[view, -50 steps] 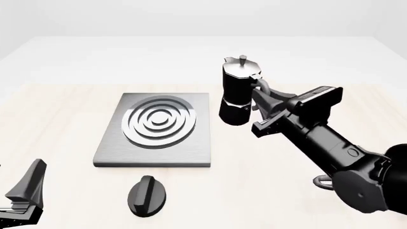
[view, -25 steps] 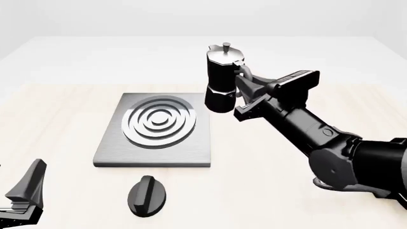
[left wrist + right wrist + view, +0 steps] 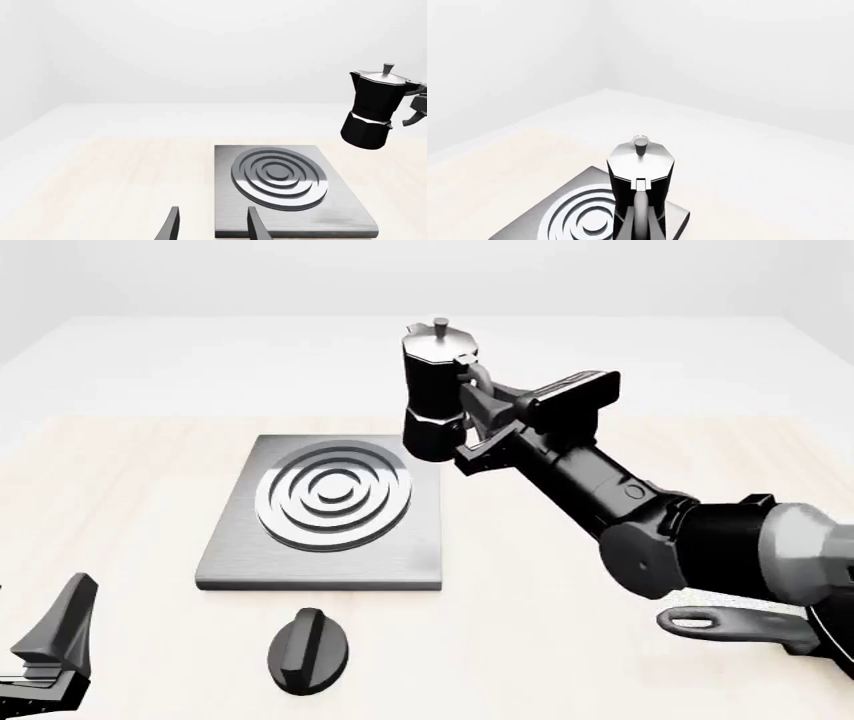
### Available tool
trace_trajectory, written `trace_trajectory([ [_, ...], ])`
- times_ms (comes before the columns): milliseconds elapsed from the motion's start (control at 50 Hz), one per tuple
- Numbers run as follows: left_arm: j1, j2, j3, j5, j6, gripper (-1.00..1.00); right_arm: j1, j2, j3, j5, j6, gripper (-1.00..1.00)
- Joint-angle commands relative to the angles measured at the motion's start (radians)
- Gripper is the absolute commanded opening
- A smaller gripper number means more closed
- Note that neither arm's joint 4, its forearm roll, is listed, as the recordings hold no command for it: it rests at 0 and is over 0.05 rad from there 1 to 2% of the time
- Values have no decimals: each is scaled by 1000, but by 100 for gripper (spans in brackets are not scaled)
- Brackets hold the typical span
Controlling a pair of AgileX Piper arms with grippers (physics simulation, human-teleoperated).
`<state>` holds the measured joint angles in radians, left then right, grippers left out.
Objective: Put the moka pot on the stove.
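The moka pot (image 3: 433, 390), with black body and silver lid, hangs in the air, slightly tilted, over the far right corner of the stove (image 3: 230, 558). My right gripper (image 3: 477, 406) is shut on the pot's side handle. In the right wrist view the pot (image 3: 640, 172) is seen from behind its handle, with the stove (image 3: 554, 222) below it. My left gripper (image 3: 56, 640) rests low at the near left, open and empty. In the left wrist view its fingers (image 3: 172, 226) point at the stove (image 3: 333, 220), and the pot (image 3: 372, 110) floats beyond the stove's far right side.
A black oval knob (image 3: 310, 648) lies on the table in front of the stove. A grey loop-ended handle (image 3: 707, 624) pokes out under my right arm at the near right. The right arm stretches diagonally across the table's right half.
My right gripper has carried the moka pot leftward and a little higher, from right of the stove to over its far right corner. The left arm has not moved.
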<state>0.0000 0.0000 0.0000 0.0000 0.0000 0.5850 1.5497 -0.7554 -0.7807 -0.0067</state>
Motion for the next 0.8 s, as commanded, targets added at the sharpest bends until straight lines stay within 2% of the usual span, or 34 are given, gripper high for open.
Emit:
trace_trajectory([
  [20,0,0,0,0,0,100,17,62,-72,-20,0,-100],
  [800,0,0,0,0,0,100,54,309,-286,-61,-8,-100],
])
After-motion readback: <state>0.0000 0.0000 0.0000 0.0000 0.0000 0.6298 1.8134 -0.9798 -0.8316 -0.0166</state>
